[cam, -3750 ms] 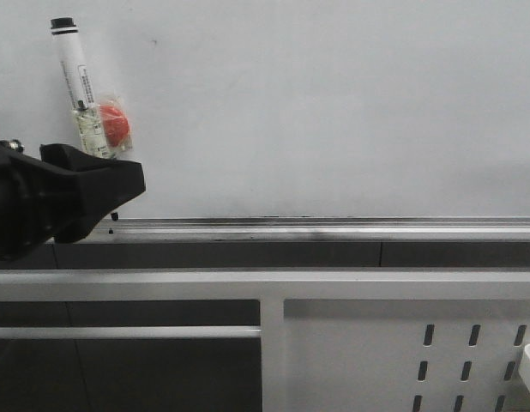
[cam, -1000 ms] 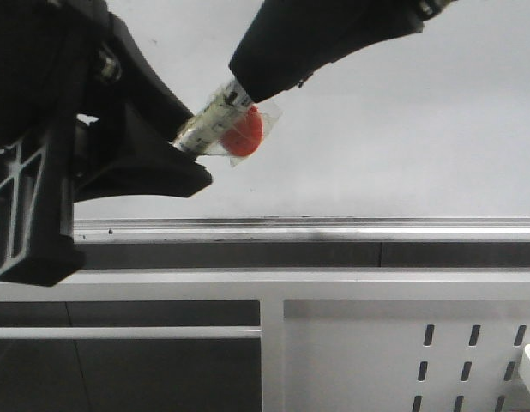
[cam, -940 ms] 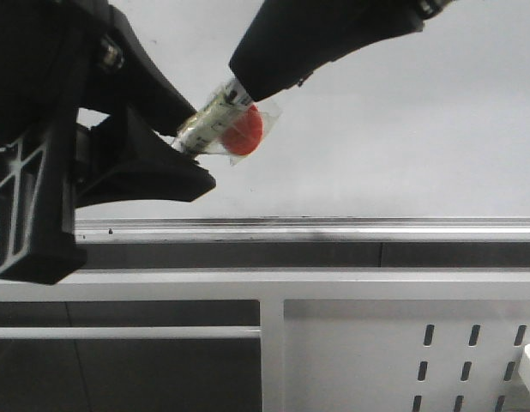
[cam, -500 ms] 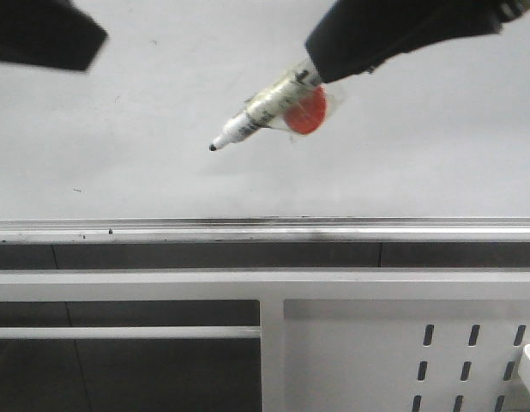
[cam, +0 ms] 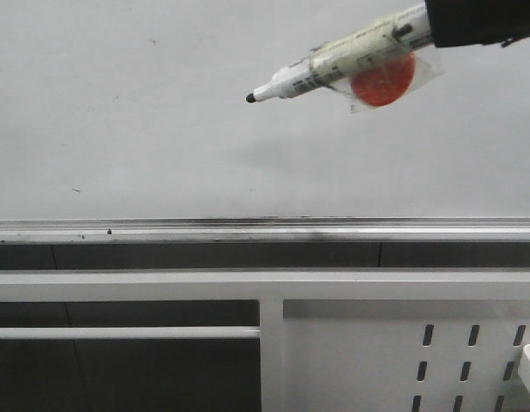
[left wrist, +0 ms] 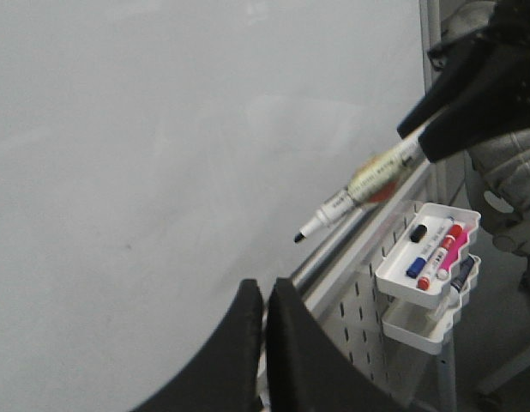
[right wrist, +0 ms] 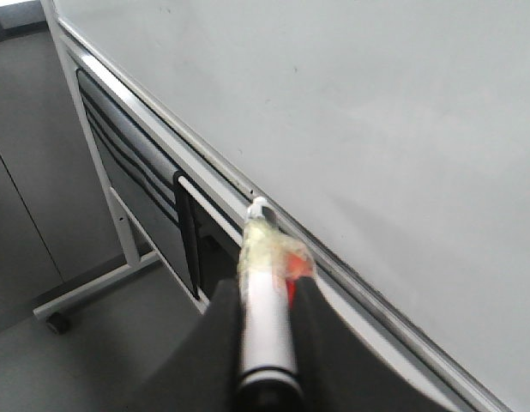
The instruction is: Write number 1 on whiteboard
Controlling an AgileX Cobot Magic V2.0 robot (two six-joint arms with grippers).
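White marker pen (cam: 334, 67), clenched by the right gripper (right wrist: 263, 360), points toward nine o'clock across the bare whiteboard (cam: 162, 129); left gripper (left wrist: 263, 300) clenched, empty.

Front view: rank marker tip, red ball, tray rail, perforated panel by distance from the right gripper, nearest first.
Measured from the right gripper, top right:
1. Red ball, taped on the marker just below the gripper.
2. Marker tip, further left, pointing at the whiteboard.
3. Tray rail, along the board's lower edge.
4. Perforated panel, bottom right.
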